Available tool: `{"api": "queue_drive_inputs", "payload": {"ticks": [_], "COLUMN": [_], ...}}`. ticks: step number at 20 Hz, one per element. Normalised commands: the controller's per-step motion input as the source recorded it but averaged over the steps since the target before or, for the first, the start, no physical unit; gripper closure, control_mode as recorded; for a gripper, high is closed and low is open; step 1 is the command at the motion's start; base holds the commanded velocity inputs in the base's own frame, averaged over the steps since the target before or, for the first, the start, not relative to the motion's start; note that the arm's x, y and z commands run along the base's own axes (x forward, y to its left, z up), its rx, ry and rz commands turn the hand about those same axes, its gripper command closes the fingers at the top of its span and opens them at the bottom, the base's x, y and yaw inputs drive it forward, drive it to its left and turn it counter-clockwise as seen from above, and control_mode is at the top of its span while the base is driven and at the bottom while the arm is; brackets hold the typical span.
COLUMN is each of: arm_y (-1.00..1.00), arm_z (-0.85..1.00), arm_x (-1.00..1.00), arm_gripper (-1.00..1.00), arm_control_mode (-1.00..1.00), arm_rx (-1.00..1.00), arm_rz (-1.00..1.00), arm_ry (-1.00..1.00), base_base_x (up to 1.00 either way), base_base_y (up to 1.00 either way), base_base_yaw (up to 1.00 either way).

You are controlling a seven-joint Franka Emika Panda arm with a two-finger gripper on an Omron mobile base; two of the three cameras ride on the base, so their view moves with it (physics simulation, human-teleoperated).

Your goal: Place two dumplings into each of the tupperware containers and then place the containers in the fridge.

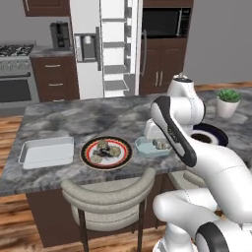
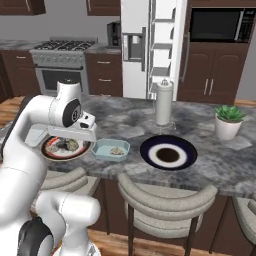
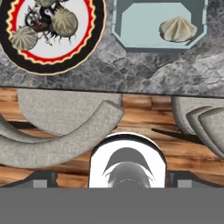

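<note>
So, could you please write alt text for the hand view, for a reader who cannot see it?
One beige pleated dumpling lies in the small pale blue tub with cut corners on the grey marble counter. Beside it, the round black-rimmed plate holds more dumplings. Below the counter edge are curved grey chair backs over a wooden floor.

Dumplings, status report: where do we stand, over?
Gripper open, empty. One dumpling in teal container, the rest on the plate. White container empty, fridge open. Nothing in the way.
</note>
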Motion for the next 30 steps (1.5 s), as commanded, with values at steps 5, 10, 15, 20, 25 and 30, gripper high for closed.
{"api": "queue_drive_inputs", "payload": {"ticks": [5,10,15,20,25,30], "arm_y": [0.26,0.94,0.91,0.32,-0.06,-0.24], "arm_z": [-0.09,-0.25,-0.32,-0.38,-0.5,-0.74], "arm_x": [0.44,0.72,0.37,0.47,0.31,0.35], "arm_gripper": [-1.0,-1.0,-1.0,-1.0,-1.0,-1.0], "arm_control_mode": [-1.0,-1.0,-1.0,-1.0,-1.0,-1.0], "arm_rx": [0.0,-0.03,-0.01,0.0,0.0,0.0], "arm_rz": [0.0,0.05,0.07,0.03,0.0,0.01], "arm_ry": [0.0,0.07,0.13,0.05,0.0,-0.02], "base_base_x": [0.22,0.0,0.0,0.0,0.0,0.0], "base_base_y": [0.08,0.0,0.0,0.0,0.0,0.0], "base_base_yaw": [0.0,0.0,0.0,0.0,0.0,0.0]}}
